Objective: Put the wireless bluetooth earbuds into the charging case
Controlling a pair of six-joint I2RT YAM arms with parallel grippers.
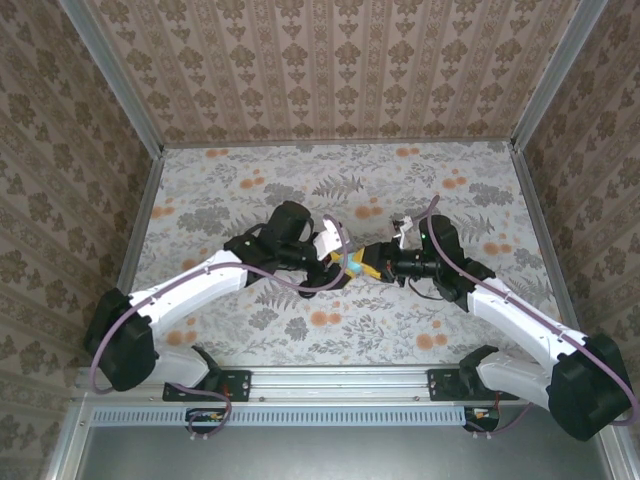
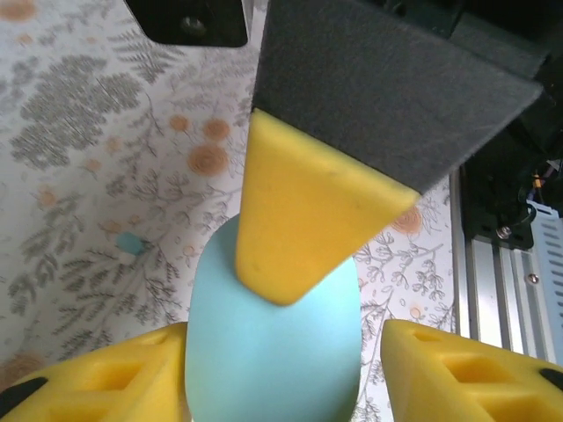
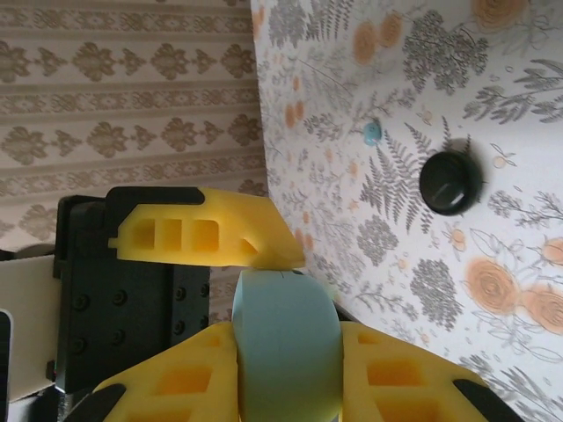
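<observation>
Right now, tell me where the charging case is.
The pale blue charging case is mid-table in the top view, between the left gripper and the right gripper, which flank it closely.

The charging case sat between the fingers of the left gripper and the right gripper, over the middle of the table. One earbud lay on the table, apart from the case.

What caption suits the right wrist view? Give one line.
Right gripper holds the turquoise case; a turquoise earbud lies on the table.

Overhead; wrist close-ups sharing case
</observation>
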